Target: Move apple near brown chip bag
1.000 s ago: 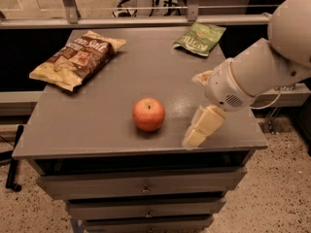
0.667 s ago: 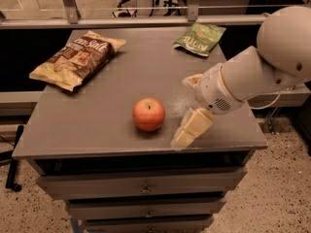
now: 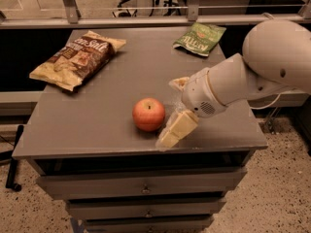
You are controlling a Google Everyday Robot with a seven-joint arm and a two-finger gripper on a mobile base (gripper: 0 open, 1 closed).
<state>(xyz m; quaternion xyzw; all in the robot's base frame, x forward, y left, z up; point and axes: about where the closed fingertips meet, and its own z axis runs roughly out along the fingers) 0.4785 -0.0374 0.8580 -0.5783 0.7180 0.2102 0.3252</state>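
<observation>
The red-orange apple sits on the grey cabinet top, near its front edge. My gripper is just right of the apple, open, with one pale finger at the apple's front right and the other behind it to the right. The apple is not between the fingers; whether the near finger touches it I cannot tell. The brown chip bag, with pale yellow ends, lies at the back left of the top, far from the apple.
A smaller green bag lies at the back right. The white arm reaches in from the right. Drawers are below the top. A metal rail runs behind the cabinet.
My gripper has moved left across the top, closing in on the apple's right side. The apple and both bags have not moved.
</observation>
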